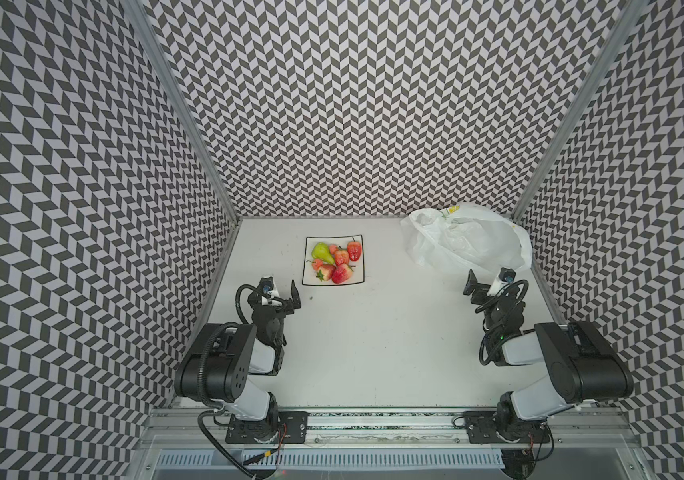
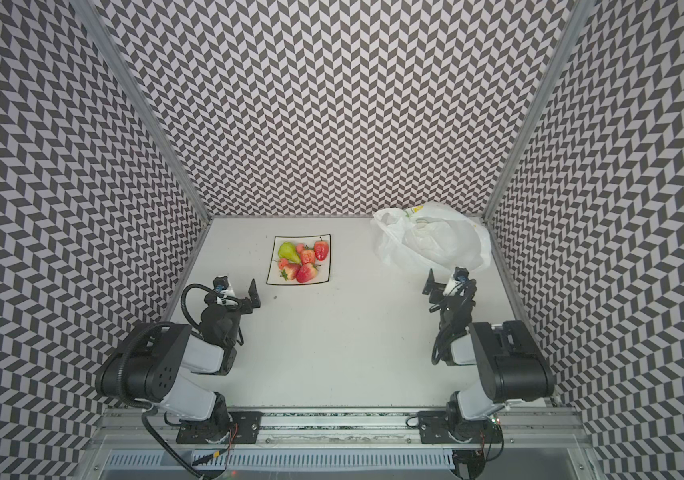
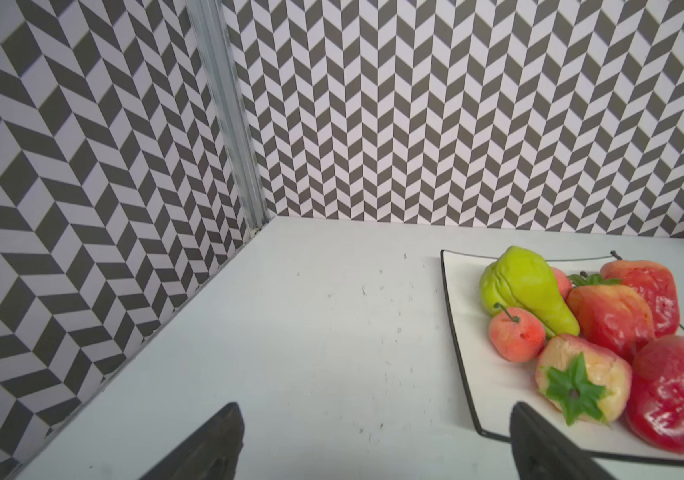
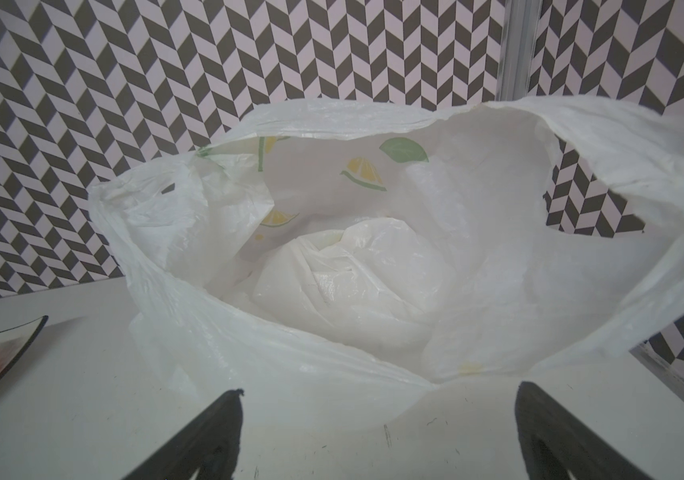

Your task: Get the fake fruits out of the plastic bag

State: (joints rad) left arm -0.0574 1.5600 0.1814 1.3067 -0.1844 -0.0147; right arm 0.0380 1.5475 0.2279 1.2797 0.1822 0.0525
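Patterned walls (image 1: 352, 104) close the white table (image 1: 373, 353) on three sides, and its wide middle lies open; the plastic bag (image 1: 469, 243) sits crumpled in the far right corner, well apart from the square black-rimmed plate (image 1: 354, 277) toward the far left. The left gripper (image 3: 375, 419) is just beside the plate's near corner and the right gripper (image 4: 377, 399) is near the bag's mouth, each with jaws spread wide and nothing between them. The fake fruits (image 1: 340, 257) lie together on the plate, pear (image 1: 322, 252), strawberries (image 1: 342, 273) and cherries (image 3: 516, 336) touching, while the bag's inside shows only folded white film.
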